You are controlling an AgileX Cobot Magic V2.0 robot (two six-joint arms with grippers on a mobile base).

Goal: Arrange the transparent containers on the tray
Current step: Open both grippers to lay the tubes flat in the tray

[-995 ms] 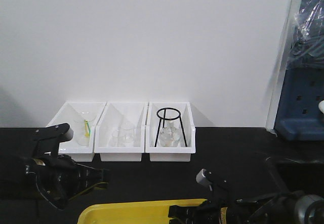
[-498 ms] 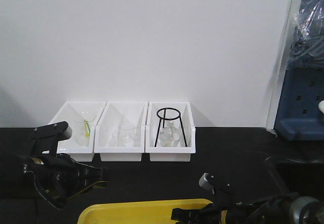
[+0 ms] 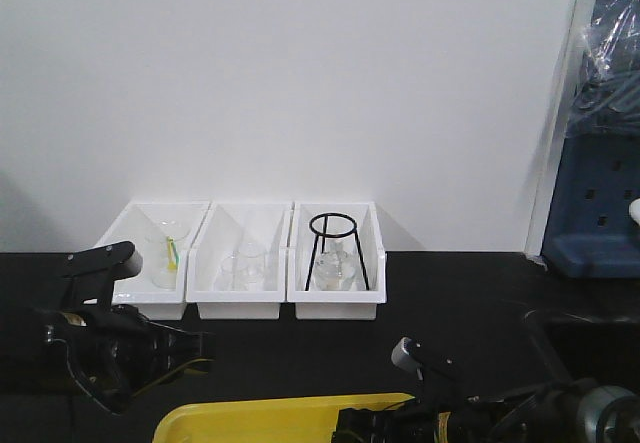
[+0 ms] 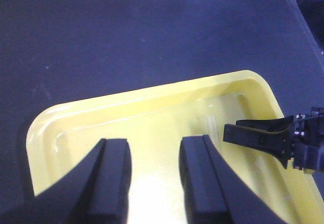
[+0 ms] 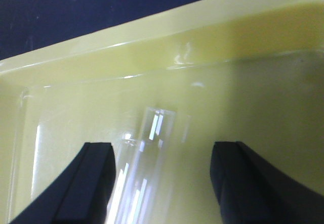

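A clear test tube [image 5: 147, 163] was seen lying flat on the floor of the yellow tray [image 4: 152, 107], between the spread fingers of the right gripper [image 5: 162, 183], which gripped nothing. The left gripper [image 4: 154, 183] was held open and empty above the tray, toward its 9 o'clock end.

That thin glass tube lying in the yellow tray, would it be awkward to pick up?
Probably. The test tube looks smooth and shiny, so it may slip between the right gripper fingers. It is round and lies flat on the tray, so a nudge would likely roll it. Thin clear glass also suggests it could crack if squeezed hard.
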